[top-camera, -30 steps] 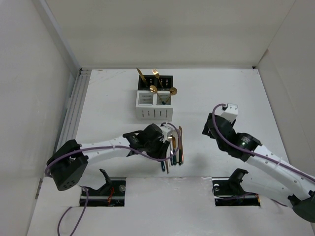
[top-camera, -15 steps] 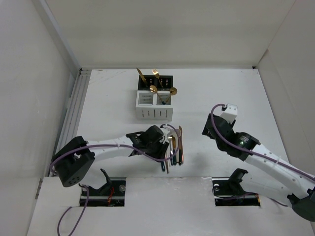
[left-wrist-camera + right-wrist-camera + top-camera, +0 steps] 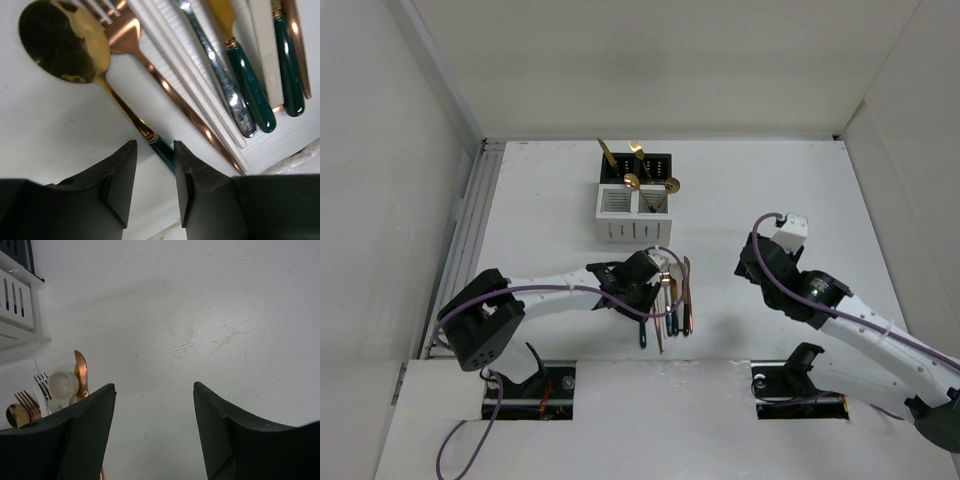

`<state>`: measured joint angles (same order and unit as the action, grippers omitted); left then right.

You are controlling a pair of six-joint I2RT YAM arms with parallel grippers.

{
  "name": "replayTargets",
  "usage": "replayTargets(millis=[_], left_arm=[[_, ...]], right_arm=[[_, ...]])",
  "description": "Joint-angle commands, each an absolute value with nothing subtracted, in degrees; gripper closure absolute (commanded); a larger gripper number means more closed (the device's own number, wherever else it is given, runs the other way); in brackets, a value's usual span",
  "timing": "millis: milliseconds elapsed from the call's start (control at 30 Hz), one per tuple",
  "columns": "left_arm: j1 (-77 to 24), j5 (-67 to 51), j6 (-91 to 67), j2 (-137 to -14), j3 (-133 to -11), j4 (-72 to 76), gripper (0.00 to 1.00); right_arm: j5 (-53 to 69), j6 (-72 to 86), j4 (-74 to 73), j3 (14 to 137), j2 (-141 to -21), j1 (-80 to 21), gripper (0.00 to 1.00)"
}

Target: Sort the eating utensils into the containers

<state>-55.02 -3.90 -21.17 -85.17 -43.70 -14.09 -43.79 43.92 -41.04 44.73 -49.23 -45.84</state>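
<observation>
Several utensils (image 3: 672, 300) lie in a loose pile on the table in front of the holders. In the left wrist view I see a gold spoon (image 3: 62, 42) with a teal handle, a copper fork (image 3: 150, 75), a cream handle (image 3: 200, 100), a silver piece (image 3: 220, 85) and green-handled knives (image 3: 250, 90). My left gripper (image 3: 652, 292) is open low over the pile; its jaws (image 3: 155, 147) straddle the spoon's teal handle, which lies against the right finger. The white holder (image 3: 633, 215) and the black holder (image 3: 645, 165) stand behind, with a few gold utensils upright in them. My right gripper (image 3: 752, 262) is open and empty over bare table (image 3: 154, 386).
White walls enclose the table on the left, back and right. A metal rail (image 3: 470, 230) runs along the left edge. The right wrist view shows the white holder's slotted side (image 3: 15, 305), a cream spoon (image 3: 62, 384) and a copper knife tip (image 3: 81, 371) at its left.
My left gripper has moved down onto the near-left side of the utensil pile. The right arm has shifted slightly to the right.
</observation>
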Motion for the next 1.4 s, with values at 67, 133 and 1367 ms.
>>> replayTargets(millis=[67,133,1367], left_arm=[[-55.2,-0.01,-25.48,-85.25,-46.75,-21.96,0.72],[-55.2,0.53,-26.01,-86.04,-47.81,-23.11,0.73],[-51.86,-0.8,-30.76,-85.96,-46.67,-24.43,1.0]], right_arm=[[-46.58,44.82,-43.15,44.56,-48.43,-46.32,0.31],[-47.11,44.82,-43.15,45.09,-47.9,-46.32,0.31],[-49.22,41.75,-41.23,46.49,-47.81,-46.32,0.31]])
